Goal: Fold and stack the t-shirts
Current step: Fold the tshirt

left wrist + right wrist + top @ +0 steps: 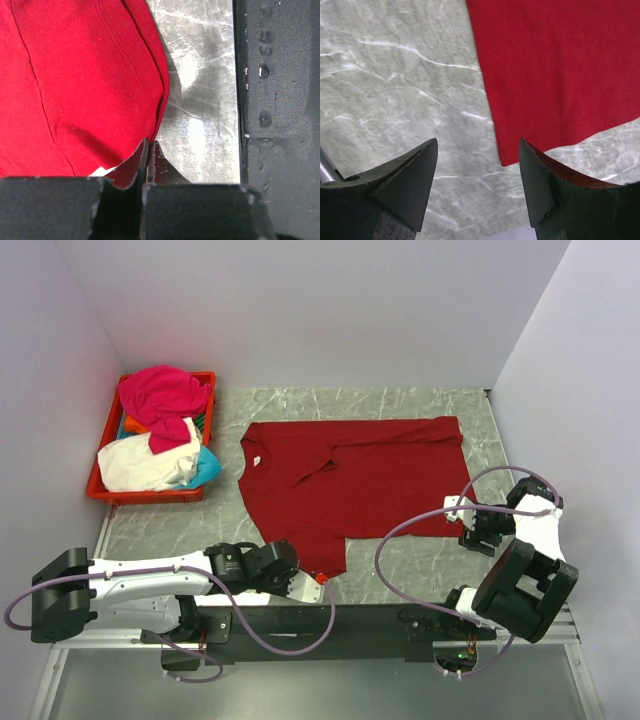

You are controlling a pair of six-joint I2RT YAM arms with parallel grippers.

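A large dark red t-shirt [350,480] lies spread flat on the marble table. My left gripper [312,587] sits at its near left corner. In the left wrist view the left gripper [150,142] is shut, and the edge of the shirt [80,85] runs into its tips. My right gripper [460,517] is open at the shirt's near right corner. In the right wrist view the right gripper [477,142] hovers over the marble, with the corner of the shirt [560,75] between its fingers, untouched. Magenta [160,395], cream-white [145,462], cyan [208,468] and orange [135,425] t-shirts are heaped in a crate.
The red plastic crate [140,497] stands at the far left by the left wall. White walls close in the back and both sides. The black base rail [330,620] runs along the near edge and also shows in the left wrist view [280,100].
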